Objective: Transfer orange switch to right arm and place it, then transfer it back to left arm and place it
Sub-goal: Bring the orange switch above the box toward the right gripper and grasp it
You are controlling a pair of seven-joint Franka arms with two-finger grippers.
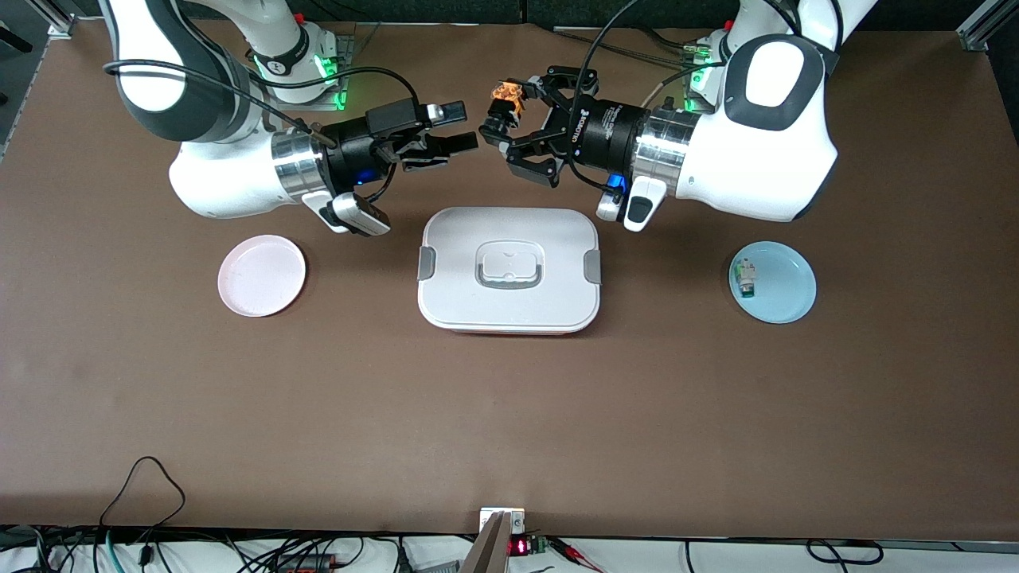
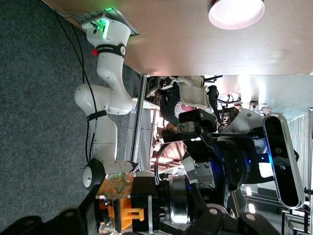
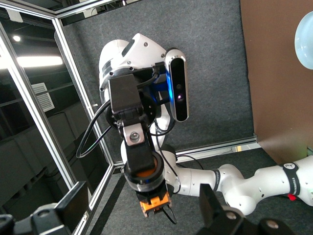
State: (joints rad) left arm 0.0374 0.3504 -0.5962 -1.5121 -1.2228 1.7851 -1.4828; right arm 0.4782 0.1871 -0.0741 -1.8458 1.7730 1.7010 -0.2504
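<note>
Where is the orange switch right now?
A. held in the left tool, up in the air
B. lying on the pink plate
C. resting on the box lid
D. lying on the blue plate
A: the left tool is shut on the orange switch in the air, facing the open right tool.

A robotics lab: two white robot arms (image 1: 239, 159) are bolted at the top of the frame to a brown tabletop (image 1: 509, 414). Aluminium framing (image 3: 73, 98) and grey carpet (image 2: 29, 98) surround it, with loose cables (image 1: 143, 485) and electronics along the bottom edge.
</note>
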